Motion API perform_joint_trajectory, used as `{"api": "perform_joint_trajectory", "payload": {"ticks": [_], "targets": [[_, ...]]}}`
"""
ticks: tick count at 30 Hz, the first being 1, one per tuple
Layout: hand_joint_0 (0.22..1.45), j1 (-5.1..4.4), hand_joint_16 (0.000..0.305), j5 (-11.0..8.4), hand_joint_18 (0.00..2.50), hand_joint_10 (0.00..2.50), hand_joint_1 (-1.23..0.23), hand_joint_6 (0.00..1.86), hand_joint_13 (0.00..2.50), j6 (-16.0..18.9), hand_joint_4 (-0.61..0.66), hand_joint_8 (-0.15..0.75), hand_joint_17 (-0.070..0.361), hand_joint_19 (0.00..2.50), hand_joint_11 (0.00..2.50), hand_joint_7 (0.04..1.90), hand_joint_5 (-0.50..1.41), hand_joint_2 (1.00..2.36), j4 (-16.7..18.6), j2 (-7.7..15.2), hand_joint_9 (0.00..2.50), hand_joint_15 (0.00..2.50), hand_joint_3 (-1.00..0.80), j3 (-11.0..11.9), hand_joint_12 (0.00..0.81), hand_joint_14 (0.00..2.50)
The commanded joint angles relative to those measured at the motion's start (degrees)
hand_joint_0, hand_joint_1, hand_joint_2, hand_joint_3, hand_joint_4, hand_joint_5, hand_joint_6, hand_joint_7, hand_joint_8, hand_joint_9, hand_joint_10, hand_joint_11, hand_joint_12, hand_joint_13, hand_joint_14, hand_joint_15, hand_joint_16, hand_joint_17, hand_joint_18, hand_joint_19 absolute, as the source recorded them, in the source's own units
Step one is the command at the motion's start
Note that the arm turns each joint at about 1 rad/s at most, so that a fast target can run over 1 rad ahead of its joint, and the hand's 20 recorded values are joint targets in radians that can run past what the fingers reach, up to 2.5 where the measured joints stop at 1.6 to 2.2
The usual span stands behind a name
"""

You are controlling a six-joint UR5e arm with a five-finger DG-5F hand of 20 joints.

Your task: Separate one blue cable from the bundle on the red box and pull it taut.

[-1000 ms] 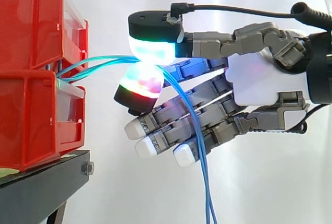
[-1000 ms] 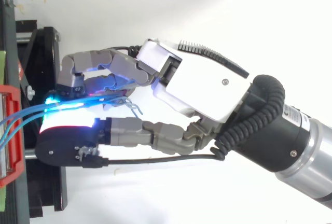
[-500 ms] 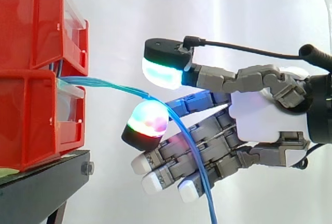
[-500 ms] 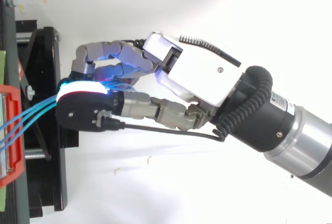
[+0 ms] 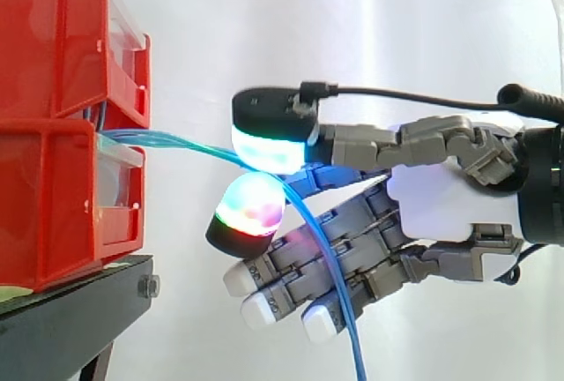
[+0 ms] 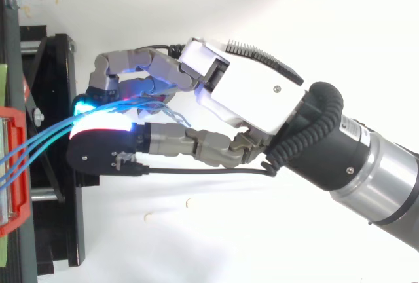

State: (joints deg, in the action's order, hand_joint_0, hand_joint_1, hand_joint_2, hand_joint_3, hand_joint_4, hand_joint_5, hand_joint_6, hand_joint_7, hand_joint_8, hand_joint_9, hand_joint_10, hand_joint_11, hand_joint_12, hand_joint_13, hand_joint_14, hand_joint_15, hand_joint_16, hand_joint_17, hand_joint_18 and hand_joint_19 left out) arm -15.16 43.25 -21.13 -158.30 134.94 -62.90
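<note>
A bundle of thin blue cables [image 5: 176, 143] comes out of the gap between the two stacked red bins [image 5: 53, 205], arcs right and hangs down past the fingers. In the top view the blue cables [image 6: 39, 144] leave the red box [image 6: 16, 165] as three strands. My hand [image 5: 441, 196] reaches in from the right. Its thumb pad [image 5: 269, 147] glows cyan and presses down on the strands over a red-green finger pad [image 5: 251, 205], pinching them. The other fingers stretch out below, white-tipped, with the cables running over them. From above, the pinch point is in sight.
The bins sit on a black stand [image 5: 70, 310], whose frame [image 6: 55, 67] lies left of the hand in the top view. A white curtain is behind. Small crumbs lie on the white surface [image 6: 190, 201] below the hand.
One second ago the pads pinched the cables; half a second ago the thumb had lifted off them. Now it has come back down onto the strands, and the hand sits lower than a second ago.
</note>
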Motion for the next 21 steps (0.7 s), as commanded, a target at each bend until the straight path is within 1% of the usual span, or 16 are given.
{"api": "perform_joint_trajectory", "payload": {"ticks": [1,4,6,7,8,9,11,12,13,14,16,17,18,20,21], "targets": [[0.63,-0.05,0.042,-0.54,0.94,0.01,-0.59,0.5,0.91,-0.9,0.34,0.373,0.095,0.48,0.35,1.05,-0.07,1.01,0.0,0.2,1.1,0.32,-0.27,0.0,0.364,0.01],[0.65,0.04,0.043,-0.71,0.96,0.01,-0.64,0.5,0.92,-0.7,0.34,0.375,0.097,0.46,0.35,1.06,-0.07,1.01,0.5,0.4,1.1,0.32,-0.22,0.1,0.365,0.01],[0.64,-0.05,0.041,-0.8,0.95,0.01,-0.66,0.5,0.92,-0.8,0.33,0.369,0.093,0.48,0.36,1.06,-0.07,1.01,0.8,0.4,1.1,0.32,-0.26,0.2,0.359,0.01],[0.59,-0.05,0.041,-0.8,0.94,0.01,-0.64,0.5,0.91,-0.8,0.33,0.364,0.092,0.49,0.36,1.06,-0.07,1.01,0.6,0.4,1.1,0.34,-0.38,0.5,0.356,0.01],[0.56,-0.05,0.042,-0.8,0.95,0.01,-0.59,0.5,0.92,-0.8,0.34,0.367,0.094,0.48,0.35,1.07,-0.07,1.0,0.6,0.4,1.1,0.33,-0.45,0.5,0.36,0.01],[0.56,-0.05,0.042,-0.71,0.95,0.01,-0.57,0.5,0.92,-0.8,0.34,0.367,0.095,0.48,0.36,1.06,-0.07,1.0,0.4,0.4,1.1,0.34,-0.47,1.2,0.359,0.01],[0.53,-0.05,0.044,-0.8,0.96,0.01,-0.45,0.5,0.92,-1.3,0.35,0.376,0.099,0.48,0.35,1.06,-0.07,1.0,-0.6,0.4,1.1,0.33,-0.5,2.4,0.37,0.01],[0.53,-0.05,0.044,-0.89,0.96,0.01,-0.45,0.5,0.92,-2.0,0.35,0.376,0.099,0.48,0.35,1.06,-0.07,1.0,-1.7,0.4,1.1,0.33,-0.5,3.2,0.37,0.01],[0.52,-0.05,0.045,-0.8,0.97,0.01,-0.37,0.5,0.92,-2.4,0.35,0.379,0.101,0.48,0.35,1.05,-0.07,1.0,-2.1,0.4,1.1,0.33,-0.5,3.5,0.373,0.01],[0.52,-0.05,0.045,-0.8,0.96,0.01,-0.32,0.5,0.92,-2.7,0.35,0.374,0.101,0.48,0.35,1.06,-0.07,1.0,-2.3,0.4,1.1,0.33,-0.5,3.5,0.372,0.01],[0.53,0.13,0.044,-0.89,0.96,0.01,-0.28,0.5,0.91,-4.1,0.34,0.374,0.1,0.49,0.36,1.05,-0.07,1.0,-2.2,0.4,1.1,0.34,-0.5,3.4,0.369,0.01],[0.55,0.13,0.043,-0.89,0.94,0.01,-0.28,0.5,0.91,-4.6,0.33,0.366,0.097,0.51,0.35,1.06,-0.07,1.0,-2.1,0.5,1.09,0.34,-0.5,3.4,0.367,0.01],[0.55,0.13,0.043,-1.15,0.94,0.01,-0.28,0.5,0.91,-6.1,0.34,0.368,0.097,0.51,0.35,1.06,-0.07,1.0,-1.7,0.5,1.09,0.34,-0.5,3.3,0.365,0.01],[0.57,0.13,0.043,-2.03,0.94,0.01,-0.33,0.5,0.91,-8.4,0.34,0.367,0.096,0.51,0.35,1.05,-0.07,1.0,-0.9,0.4,1.09,0.34,-0.44,3.2,0.364,0.01],[0.57,0.22,0.042,-2.12,0.94,0.01,-0.34,0.5,0.91,-8.9,0.34,0.366,0.095,0.51,0.36,1.05,-0.07,1.0,-0.7,0.4,1.09,0.34,-0.43,3.2,0.362,0.01]]}}
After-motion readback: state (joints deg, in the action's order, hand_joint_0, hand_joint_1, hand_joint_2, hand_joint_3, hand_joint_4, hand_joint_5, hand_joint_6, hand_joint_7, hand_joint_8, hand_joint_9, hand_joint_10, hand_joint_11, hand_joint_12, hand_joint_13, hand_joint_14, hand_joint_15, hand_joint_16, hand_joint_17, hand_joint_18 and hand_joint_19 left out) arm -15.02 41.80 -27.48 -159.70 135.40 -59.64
